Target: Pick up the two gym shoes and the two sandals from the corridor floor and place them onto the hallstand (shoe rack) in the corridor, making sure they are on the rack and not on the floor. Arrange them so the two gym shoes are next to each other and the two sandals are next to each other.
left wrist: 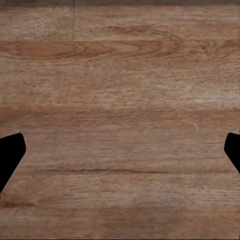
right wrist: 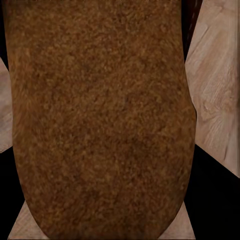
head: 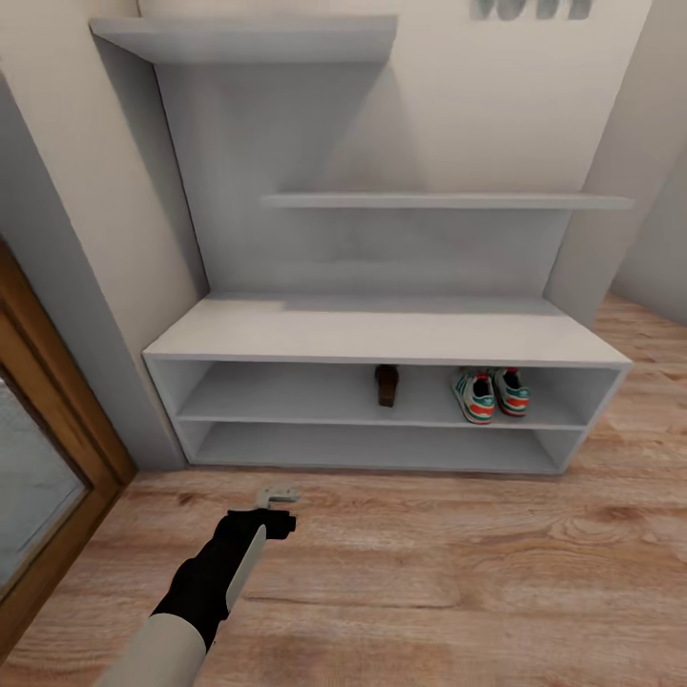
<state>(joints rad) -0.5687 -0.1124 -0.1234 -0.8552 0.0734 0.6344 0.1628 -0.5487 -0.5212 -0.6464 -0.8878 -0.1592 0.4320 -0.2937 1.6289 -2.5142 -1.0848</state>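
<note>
Both gym shoes (head: 490, 395) and one sandal (head: 386, 385) sit mid-frame on the hallstand (head: 382, 329); the right gripper (right wrist: 107, 220) clasps the other sandal (right wrist: 102, 120), the left gripper (left wrist: 122, 155) spread wide.

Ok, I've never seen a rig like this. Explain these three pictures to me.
This is a simulated wheeled robot with two arms.

The big picture comes from a camera on its head. It faces a grey rack and its left arm reaches out over the wood floor. On the rack's upper low shelf stand two gym shoes side by side, and a sandal apart from them.

The other two pictures come from cameras at the wrists. In the left one, the left fingers are spread wide with only floor between them. In the right one, the right fingers appear to grip the other sandal, seen very close.
</note>
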